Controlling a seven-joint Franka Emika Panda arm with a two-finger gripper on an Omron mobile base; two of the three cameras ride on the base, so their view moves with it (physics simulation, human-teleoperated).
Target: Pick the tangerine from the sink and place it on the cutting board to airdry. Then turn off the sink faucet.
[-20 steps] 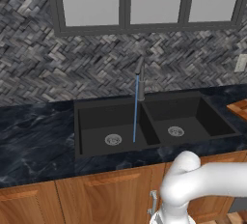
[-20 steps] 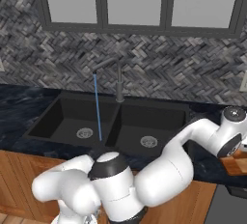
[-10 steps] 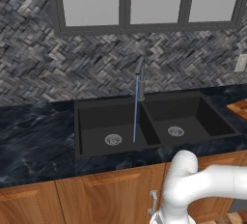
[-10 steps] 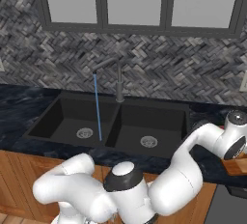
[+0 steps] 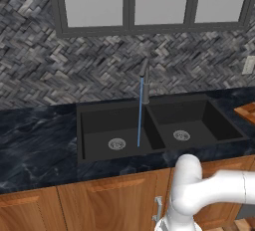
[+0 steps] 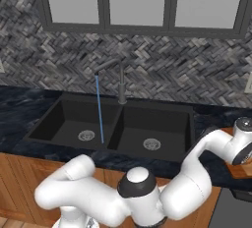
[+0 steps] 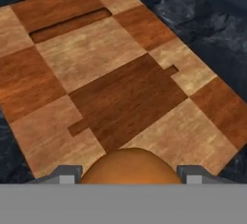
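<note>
While a thin blue stream falls from the sink faucet (image 5: 144, 78) into the left basin of the sink (image 5: 159, 125), the white arm reaches right. From the right base, it bends toward the cutting board (image 6: 241, 170). Looking along the hand, the gripper (image 7: 129, 174) clasps the round tangerine (image 7: 129, 167) above the board, whose long axis runs diagonally.

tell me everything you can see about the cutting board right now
The cutting board is a flat wooden rectangle with rounded corners, patterned in a patchwork of light and dark brown blocks, with a long slot-like handle recess near its far end. It lies flat on the dark marbled counter, to the right of the sink; the base views catch only its corner. Its top is bare. The hand hovers over its near edge, holding the tangerine between the fingers; whether the fruit touches the wood cannot be told.
</note>
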